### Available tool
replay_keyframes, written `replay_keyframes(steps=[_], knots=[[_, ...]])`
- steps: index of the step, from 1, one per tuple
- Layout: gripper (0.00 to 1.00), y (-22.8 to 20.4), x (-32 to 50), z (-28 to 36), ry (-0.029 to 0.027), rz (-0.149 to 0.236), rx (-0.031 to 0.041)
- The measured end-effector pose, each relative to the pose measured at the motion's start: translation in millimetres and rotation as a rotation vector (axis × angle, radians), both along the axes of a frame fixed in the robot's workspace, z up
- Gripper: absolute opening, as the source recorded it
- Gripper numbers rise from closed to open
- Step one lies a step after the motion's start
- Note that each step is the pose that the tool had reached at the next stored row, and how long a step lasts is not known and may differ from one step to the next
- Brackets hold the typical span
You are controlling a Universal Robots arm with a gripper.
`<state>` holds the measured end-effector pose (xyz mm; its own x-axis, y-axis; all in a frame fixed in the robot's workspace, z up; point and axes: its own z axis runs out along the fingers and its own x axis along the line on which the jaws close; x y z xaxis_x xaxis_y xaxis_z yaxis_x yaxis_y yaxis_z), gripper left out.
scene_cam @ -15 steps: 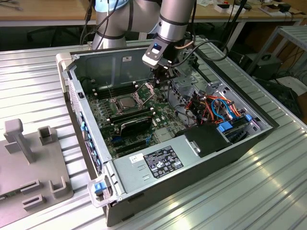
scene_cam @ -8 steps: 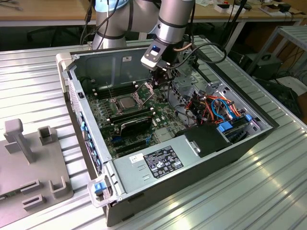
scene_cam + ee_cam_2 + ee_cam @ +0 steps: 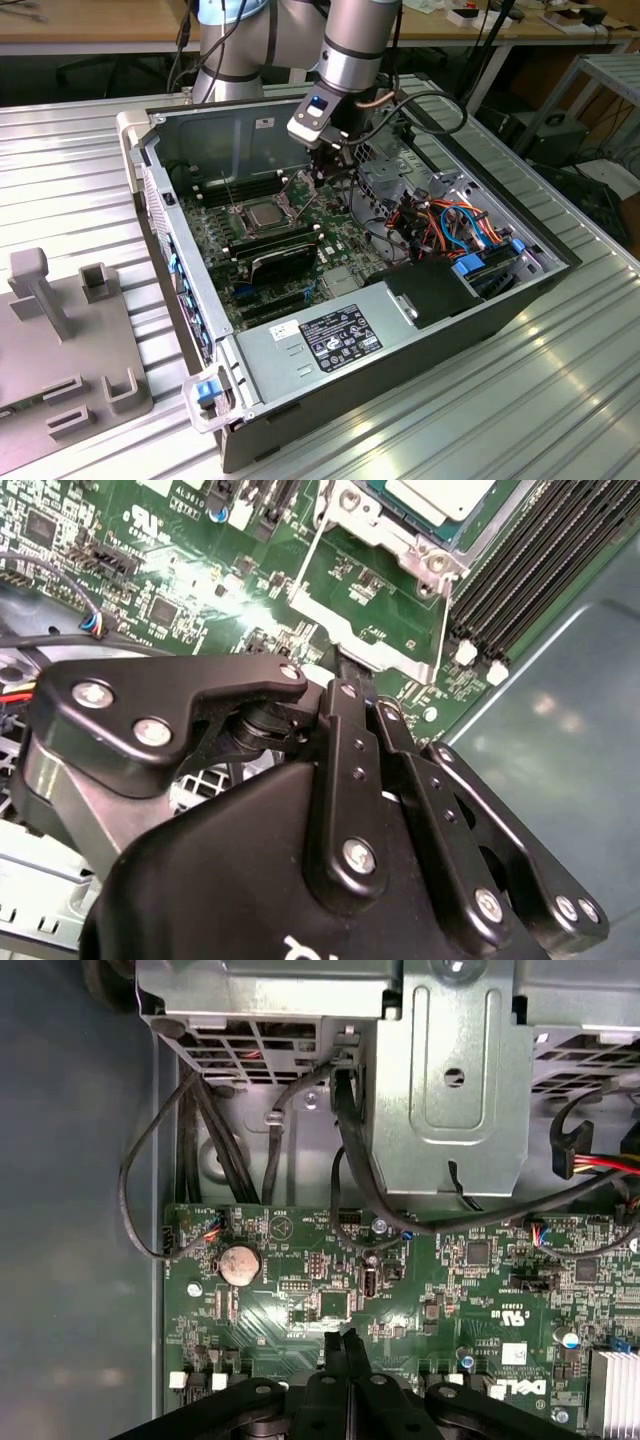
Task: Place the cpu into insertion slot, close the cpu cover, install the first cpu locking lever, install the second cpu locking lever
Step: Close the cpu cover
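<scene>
The cpu [image 3: 268, 212] lies flat in the insertion slot [image 3: 244, 223] on the green board, silver top up, also seen in the second wrist view [image 3: 440, 495]. The cpu cover [image 3: 375, 525] stands open as a silver frame, tilted up toward the arm. One thin wire locking lever stands up from the socket, on the exterior view's left. My gripper [image 3: 322, 172] hangs just to the exterior view's right of the socket. Its black fingers [image 3: 341, 1340] are pressed together, and the tips [image 3: 342, 670] sit at the free edge of the open cpu cover.
Black memory sticks [image 3: 530, 560] run beside the socket. A metal drive cage [image 3: 450, 1080] and bundled cables [image 3: 450, 225] fill the case to the exterior view's right. The power supply [image 3: 330, 335] sits at the near end. A grey fixture [image 3: 70, 330] stands on the table outside the case.
</scene>
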<state>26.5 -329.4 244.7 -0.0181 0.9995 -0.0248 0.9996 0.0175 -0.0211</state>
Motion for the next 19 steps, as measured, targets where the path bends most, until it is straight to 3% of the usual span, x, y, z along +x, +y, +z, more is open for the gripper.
replay_keyframes(steps=[9, 11, 19], knots=[[0.11, 0.6, -8.5, -1.3, 0.0096, 0.000, 0.0000], [0.11, 0.7, -10.4, -1.5, 0.0142, 0.000, 0.0000], [0.11, 0.9, -17.2, -1.6, 0.0207, 0.000, 0.0001]])
